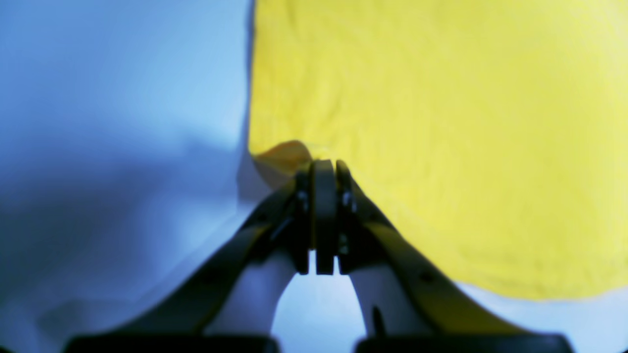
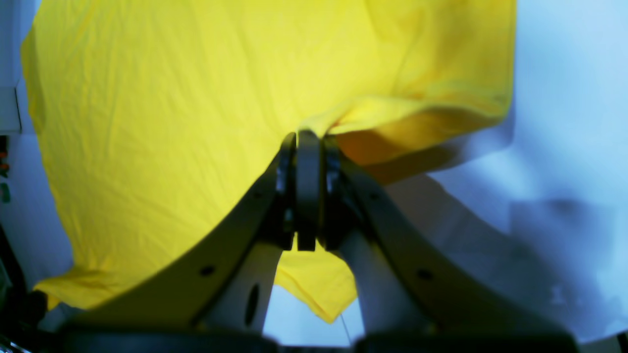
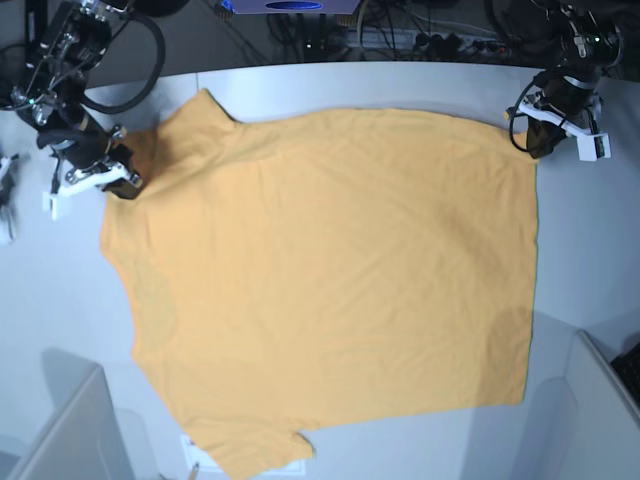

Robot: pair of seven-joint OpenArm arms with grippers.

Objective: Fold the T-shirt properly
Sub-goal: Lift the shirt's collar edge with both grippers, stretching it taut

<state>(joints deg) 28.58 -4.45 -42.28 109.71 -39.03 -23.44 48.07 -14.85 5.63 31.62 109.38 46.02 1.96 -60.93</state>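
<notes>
The T-shirt (image 3: 330,280) lies spread flat and mostly smooth on the white table (image 3: 590,250), light orange in the base view and yellow in the wrist views. At the shirt's far right corner my left gripper (image 3: 530,135) is pinching the fabric. In the left wrist view its jaws (image 1: 324,164) are pressed together on a small raised fold of the T-shirt (image 1: 441,122). My right gripper (image 3: 125,182) sits at the far left sleeve area. There it is shut (image 2: 308,135) on a bunched, lifted edge of the T-shirt (image 2: 147,122).
Cables and equipment (image 3: 400,35) run along the table's back edge. Grey angled panels stand at the near left (image 3: 60,430) and near right (image 3: 605,400) corners. A small white piece (image 3: 295,466) peeks out under the shirt's near edge.
</notes>
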